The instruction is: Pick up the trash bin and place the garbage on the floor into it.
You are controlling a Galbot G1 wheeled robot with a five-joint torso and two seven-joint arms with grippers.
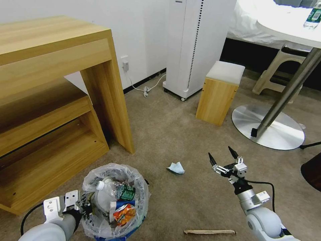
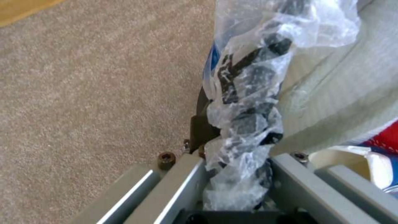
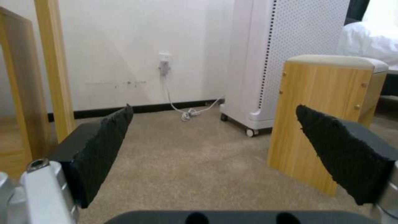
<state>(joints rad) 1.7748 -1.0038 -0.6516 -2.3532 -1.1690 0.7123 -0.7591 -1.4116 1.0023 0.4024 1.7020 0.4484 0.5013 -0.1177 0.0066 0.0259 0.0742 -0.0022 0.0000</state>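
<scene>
The trash bin point(image 1: 91, 178), blue and lined with a clear plastic bag, is at the lower left of the head view, with a green-labelled bottle point(image 1: 124, 192) and wrappers point(image 1: 123, 213) inside. My left gripper point(image 1: 82, 201) is shut on its bag-covered black rim point(image 2: 248, 109); one dark finger point(image 2: 202, 126) presses on the outside. Garbage lies on the beige floor: a crumpled light blue tissue point(image 1: 176, 167) and a wooden stick point(image 1: 209, 231). My right gripper point(image 1: 220, 151) hovers open and empty, right of the tissue and above the carpet. Its black pads point(image 3: 104, 146) are spread wide apart.
A wooden desk point(image 1: 50, 100) stands close on the left. Ahead are a white tower appliance point(image 1: 194, 47), its cable point(image 1: 146, 89), a wooden stool point(image 1: 219, 93) and a round table's metal base point(image 1: 267, 125). Open carpet lies between bin and stool.
</scene>
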